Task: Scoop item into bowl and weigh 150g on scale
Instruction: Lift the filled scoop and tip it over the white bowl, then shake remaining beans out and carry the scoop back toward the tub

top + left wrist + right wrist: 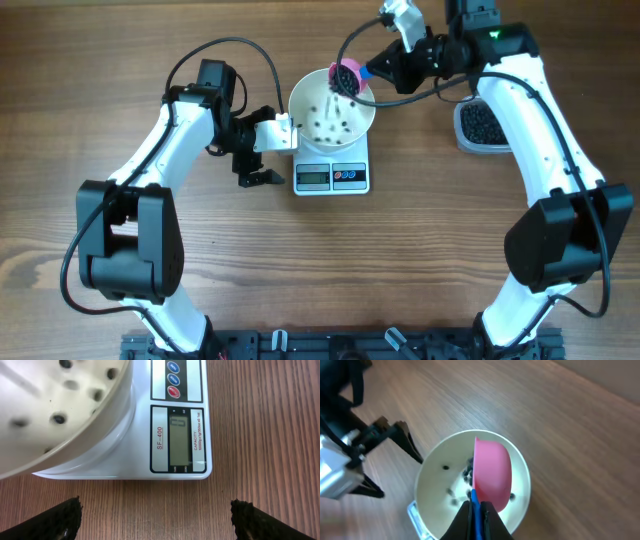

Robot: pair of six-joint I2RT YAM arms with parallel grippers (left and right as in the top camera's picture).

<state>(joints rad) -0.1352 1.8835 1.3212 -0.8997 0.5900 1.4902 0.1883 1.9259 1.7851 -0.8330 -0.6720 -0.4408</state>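
Note:
The white bowl (332, 112) stands on the scale (332, 177); a few black beans (335, 125) are scattered inside it. My right gripper (385, 70) is shut on the blue handle (476, 505) of a pink scoop (492, 472). The scoop is tipped on its side over the bowl (435, 470) and beans (468, 474) drop from it. My left gripper (276, 145) is open and empty, just left of the scale. In the left wrist view the scale's display (180, 435) lies ahead of the left gripper (157, 515), with the bowl (50, 415) above it to the left.
A small clear tub (482, 125) filled with black beans sits to the right of the scale, under the right arm. Bare wooden tabletop (420, 260) lies in front of the scale.

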